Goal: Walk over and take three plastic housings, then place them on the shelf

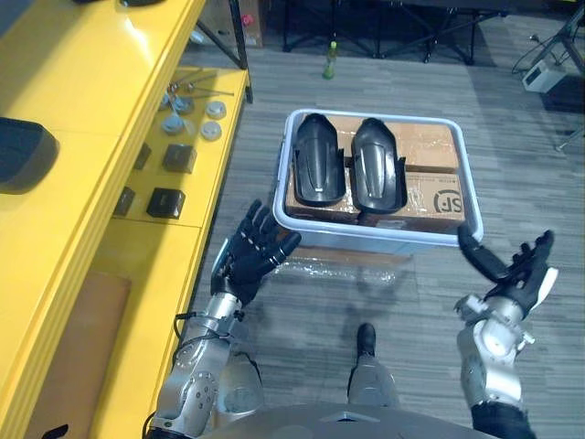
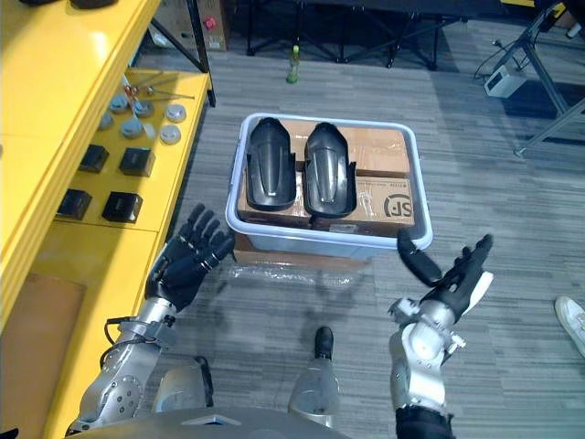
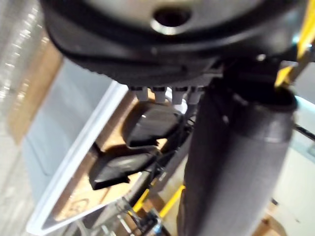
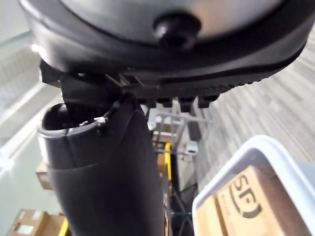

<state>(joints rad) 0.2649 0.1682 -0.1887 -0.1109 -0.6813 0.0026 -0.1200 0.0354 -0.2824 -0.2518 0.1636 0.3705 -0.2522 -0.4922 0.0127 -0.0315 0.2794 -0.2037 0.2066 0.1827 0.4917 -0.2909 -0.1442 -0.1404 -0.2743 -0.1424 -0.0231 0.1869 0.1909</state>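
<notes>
Since the left housing [image 1: 318, 163] and the right housing [image 1: 378, 166] lie side by side on the cardboard boxes [image 1: 430, 144] that fill the pale tub [image 1: 370, 238], they sit about level with its rim, which I judge is what lets a hand reach them from above without digging in; both are glossy black elongated shells, rounded at the ends and a little broader toward me, lying lengthwise away from me and just beside each other; smooth curved plastic like that will likely slip in a loose grip, so I would want fingers round an edge; I count two in the tub though the task wants three, and a dark rounded thing [image 1: 20, 151] on the top board of the yellow shelf [image 1: 91, 229] at my left may be another, but I cannot tell; neither hand carries anything: the left hand [image 1: 251, 251] is released, fingers spread, by the tub's near left corner, and the right hand [image 1: 514, 267] is likewise released, thumb out and fingers straight, near the near right corner and apart from it; I read that as the two hands framing the tub ahead of a reach, the pick not yet begun; the tub stands low on the grey floor [image 1: 521, 174] just beside the shelf, so the carry should be short; a lower board holds small black boxes [image 1: 165, 201] and grey round parts [image 1: 192, 117], so a placing spot must be chosen around them.
</notes>
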